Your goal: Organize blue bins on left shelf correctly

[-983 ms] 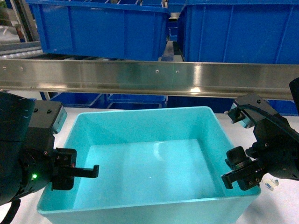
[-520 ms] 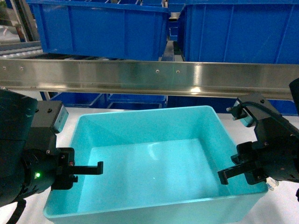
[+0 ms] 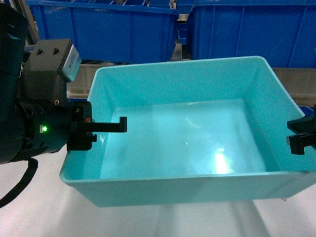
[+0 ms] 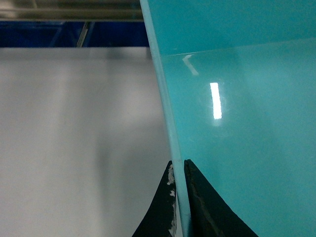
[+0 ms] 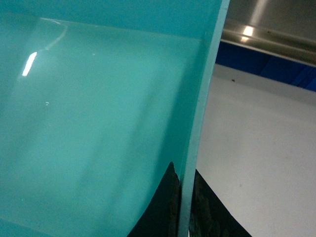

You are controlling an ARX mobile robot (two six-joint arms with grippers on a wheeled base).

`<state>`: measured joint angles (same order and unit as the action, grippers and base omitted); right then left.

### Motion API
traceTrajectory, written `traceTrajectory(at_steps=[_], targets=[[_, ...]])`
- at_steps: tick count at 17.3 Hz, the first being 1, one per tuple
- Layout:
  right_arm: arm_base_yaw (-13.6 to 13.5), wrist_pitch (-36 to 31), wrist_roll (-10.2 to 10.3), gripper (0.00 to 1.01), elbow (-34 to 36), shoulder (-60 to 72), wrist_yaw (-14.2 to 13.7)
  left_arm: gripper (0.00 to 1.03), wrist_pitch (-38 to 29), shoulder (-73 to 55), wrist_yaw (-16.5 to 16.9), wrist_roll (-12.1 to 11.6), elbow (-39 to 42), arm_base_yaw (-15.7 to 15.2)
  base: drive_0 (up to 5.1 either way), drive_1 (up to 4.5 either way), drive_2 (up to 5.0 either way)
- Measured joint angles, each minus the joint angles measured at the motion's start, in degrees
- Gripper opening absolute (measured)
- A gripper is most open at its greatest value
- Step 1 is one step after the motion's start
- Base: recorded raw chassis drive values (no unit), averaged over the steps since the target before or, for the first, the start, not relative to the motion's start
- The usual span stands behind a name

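The turquoise blue bin hangs above the white tabletop, held at both short walls. My left gripper is shut on its left wall, one finger inside the tub. My right gripper is shut on the right wall. The left wrist view shows the jaws of the left gripper pinching the thin rim of the bin. In the right wrist view the right gripper clamps the bin wall likewise. The bin is empty. Its far rim covers most of the left shelf's steel bar.
Large dark blue ribbed crates sit on the shelf tier behind and above the bin, another to the right. The steel bar runs close beyond the bin's far wall. White tabletop lies beneath.
Both grippers closed on the bin's side walls, and the bin has risen off the table, now reaching the level of the steel bar.
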<state>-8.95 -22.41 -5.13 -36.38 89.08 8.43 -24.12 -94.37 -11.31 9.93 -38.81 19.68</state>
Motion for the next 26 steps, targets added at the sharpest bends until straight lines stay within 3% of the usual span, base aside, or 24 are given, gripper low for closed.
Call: traceTrajectory(at_steps=[15, 26], targets=[[0.0, 0.6, 0.2, 0.03, 0.6, 0.9, 0.3, 0.02, 0.3, -0.4, 0.2, 0.0, 0.3, 0.0, 0.0, 0.0, 0.0], [0.0, 0.5, 0.2, 0.03, 0.6, 0.9, 0.4, 0.02, 0.3, -0.4, 0.2, -0.1, 0.3, 0.0, -4.8, 2.63, 2.6]])
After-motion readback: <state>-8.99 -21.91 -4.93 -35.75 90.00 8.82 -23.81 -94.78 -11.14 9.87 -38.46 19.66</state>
